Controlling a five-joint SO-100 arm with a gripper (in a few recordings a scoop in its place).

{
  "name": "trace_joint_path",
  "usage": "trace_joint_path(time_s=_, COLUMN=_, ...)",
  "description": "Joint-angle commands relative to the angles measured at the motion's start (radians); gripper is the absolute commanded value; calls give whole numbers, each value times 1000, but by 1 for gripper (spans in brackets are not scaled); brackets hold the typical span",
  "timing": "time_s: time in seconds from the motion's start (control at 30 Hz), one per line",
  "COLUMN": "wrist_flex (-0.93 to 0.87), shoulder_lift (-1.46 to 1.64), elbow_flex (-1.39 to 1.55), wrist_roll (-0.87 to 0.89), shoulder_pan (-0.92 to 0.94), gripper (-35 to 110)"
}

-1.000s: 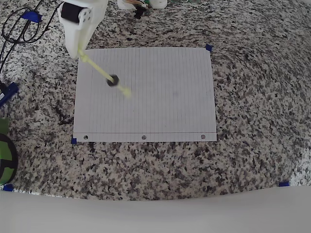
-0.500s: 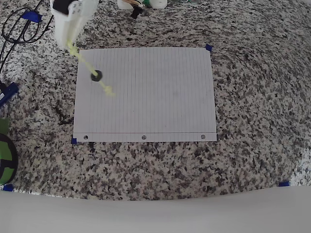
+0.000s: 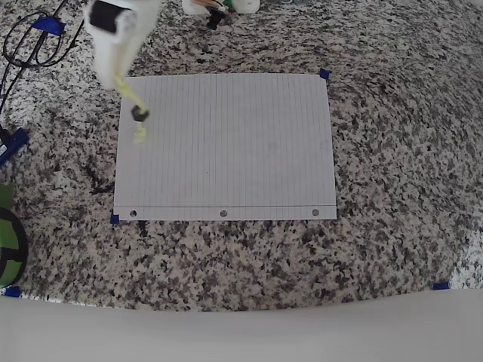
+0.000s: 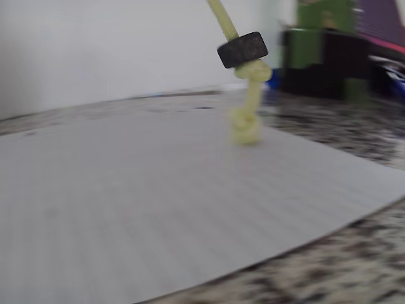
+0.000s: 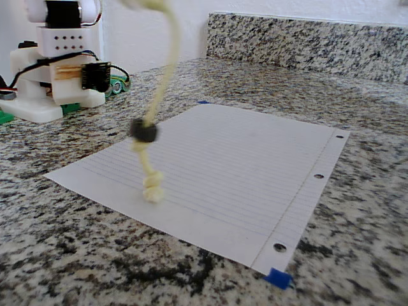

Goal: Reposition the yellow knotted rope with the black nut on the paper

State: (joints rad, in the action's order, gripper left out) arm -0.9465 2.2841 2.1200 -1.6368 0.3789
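Over the paper's (image 3: pixel 226 143) far-left corner in the overhead view, the pincer (image 3: pixel 121 75) holds the rope (image 5: pixel 156 95) by its top end; it hangs with the nut (image 5: pixel 143 132) resting above the bottom knot, which seems just to touch the sheet. This looks like mid-carry, so next comes lowering and laying the rope flat on the paper before letting go.

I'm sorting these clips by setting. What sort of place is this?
Probably a home kitchen counter used as a robot test bench: a speckled granite countertop with a matching backsplash, a lined paper marked with blue tape corners, and the arm's white base.
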Motion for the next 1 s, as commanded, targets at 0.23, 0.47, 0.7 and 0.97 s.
trace_joint_path(time_s=0.23, wrist_flex=181, shoulder_lift=-5, elbow_flex=227, wrist_roll=114, shoulder_pan=-377, gripper=0)
trace_joint_path(time_s=0.47, wrist_flex=270, shoulder_lift=-11, elbow_flex=357, wrist_roll=225, shoulder_pan=-551, gripper=0)
trace_joint_path(time_s=0.7, wrist_flex=252, shoulder_lift=-46, elbow_flex=370, wrist_roll=351, shoulder_pan=-698, gripper=0)
trace_joint_path(time_s=0.97, wrist_flex=198, shoulder_lift=-74, elbow_flex=405, wrist_roll=434, shoulder_pan=-769, gripper=49)
